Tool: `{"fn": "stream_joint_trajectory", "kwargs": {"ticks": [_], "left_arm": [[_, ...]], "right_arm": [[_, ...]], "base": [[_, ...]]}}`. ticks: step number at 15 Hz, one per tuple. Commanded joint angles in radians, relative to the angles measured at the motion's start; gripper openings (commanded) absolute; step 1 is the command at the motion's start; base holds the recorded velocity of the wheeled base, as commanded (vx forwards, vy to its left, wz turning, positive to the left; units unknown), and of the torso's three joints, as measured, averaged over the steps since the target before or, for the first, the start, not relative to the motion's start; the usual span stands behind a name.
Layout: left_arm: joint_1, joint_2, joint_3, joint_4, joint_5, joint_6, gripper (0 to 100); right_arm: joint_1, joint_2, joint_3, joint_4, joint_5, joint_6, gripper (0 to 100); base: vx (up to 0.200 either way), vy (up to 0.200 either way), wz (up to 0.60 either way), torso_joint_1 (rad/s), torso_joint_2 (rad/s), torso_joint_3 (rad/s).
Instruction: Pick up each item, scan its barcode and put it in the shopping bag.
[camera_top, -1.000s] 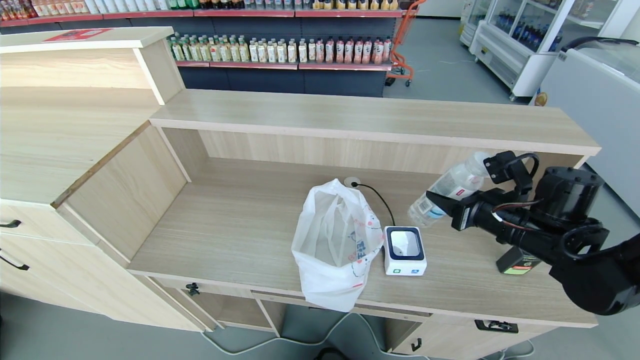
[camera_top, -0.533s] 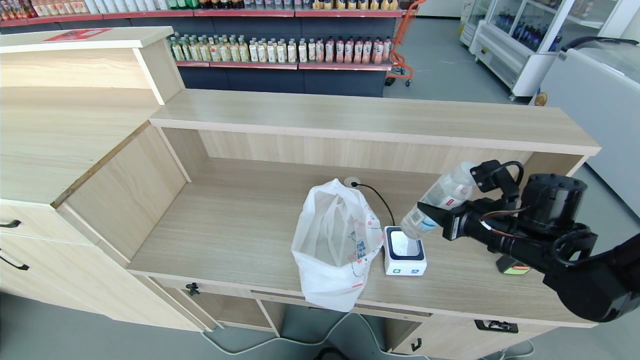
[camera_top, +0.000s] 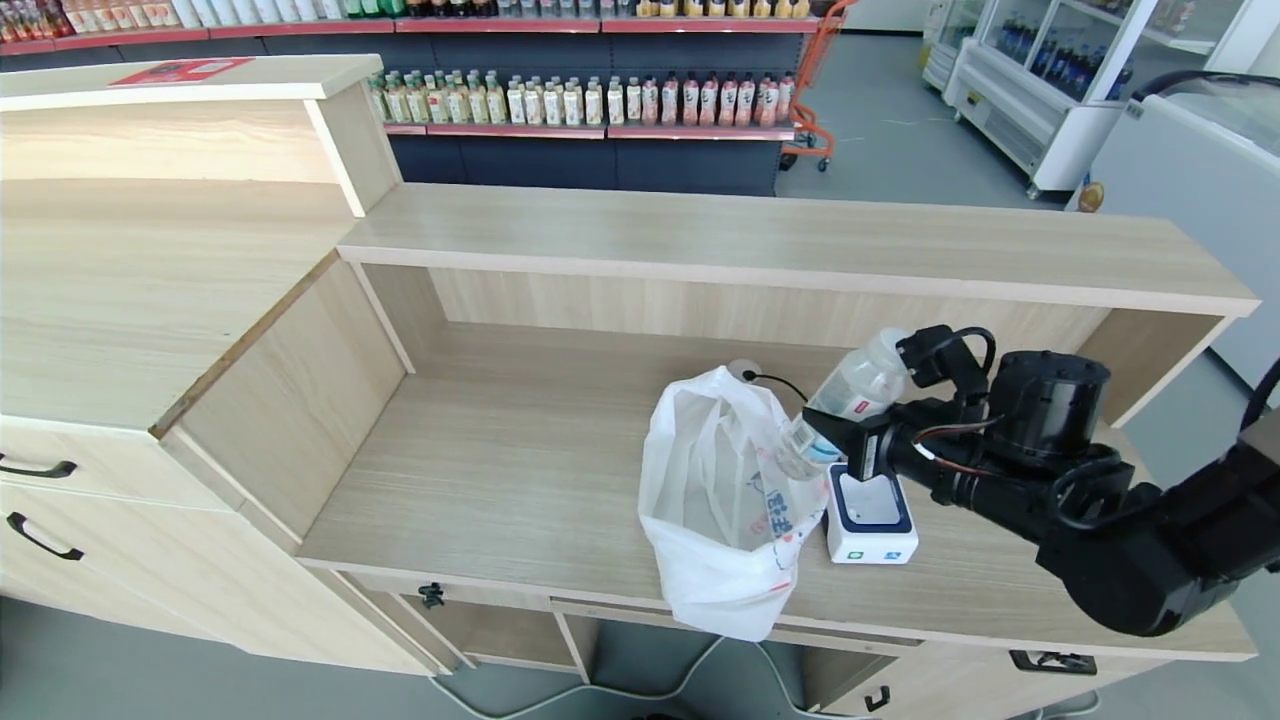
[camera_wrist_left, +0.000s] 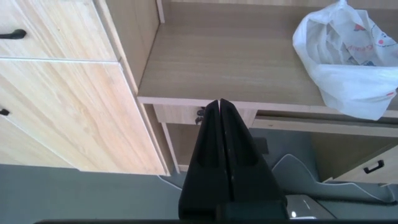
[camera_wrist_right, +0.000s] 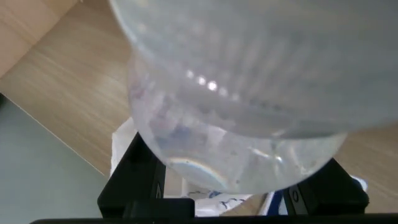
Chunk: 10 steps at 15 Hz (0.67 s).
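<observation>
Since a second ago the right arm has carried the water bottle (camera_top: 845, 405) sideways toward the robot's left. It was out past the far side of the scanner (camera_top: 868, 505), and now its low end hangs above the gap where the scanner meets the rim of the shopping bag (camera_top: 725, 500). The head camera swung a bit too, so the counter (camera_top: 520, 460) sliding across the picture isn't real movement. The bottle is clear plastic with a white and red label. It's tilted, high end back toward the wrist, and clamped in the right gripper (camera_top: 838, 428), with a dark finger showing on each side of it in the right wrist view. I honestly can't tell which end has the cap, the close-up is too much of a smear. The bag stands open-mouthed on the counter, touching the scanner's side, and looks empty from above, though its folds could hide something small. The scanner's cable (camera_top: 775, 382) runs back to a grommet behind the bag. The left gripper (camera_wrist_left: 219, 124) is pinched closed on nothing, drifting slowly well above the height of the counter top. My read is that the pick-up is done and this bottle is at or just past the scan. The drop into the bag hasn't happened yet.
</observation>
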<state>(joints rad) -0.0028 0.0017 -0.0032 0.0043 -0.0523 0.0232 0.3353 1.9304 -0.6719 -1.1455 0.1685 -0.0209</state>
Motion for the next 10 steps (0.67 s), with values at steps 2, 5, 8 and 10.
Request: {"fn": "stream_joint_trajectory", "kwargs": {"ticks": [2,5,8,10], "left_arm": [[0.000,0.000,0.000,0.000,0.000,-0.002,0],[0.000,0.000,0.000,0.000,0.000,0.000,0],[0.000,0.000,0.000,0.000,0.000,-0.002,0],[0.000,0.000,0.000,0.000,0.002,-0.002,0]], "right_arm": [[0.037,0.084,-0.054,0.000,-0.012,-0.002,0],[0.065,0.148,-0.084,-0.008,-0.034,-0.001,0],[0.070,0.202,-0.084,-0.013,-0.035,-0.005,0],[0.070,0.251,-0.081,-0.063,-0.037,-0.011,0]], "base": [[0.000,0.000,0.00,0.000,0.00,0.000],[0.000,0.000,0.00,0.000,0.00,0.000],[0.000,0.000,0.00,0.000,0.00,0.000],[0.000,0.000,0.00,0.000,0.00,0.000]]}}
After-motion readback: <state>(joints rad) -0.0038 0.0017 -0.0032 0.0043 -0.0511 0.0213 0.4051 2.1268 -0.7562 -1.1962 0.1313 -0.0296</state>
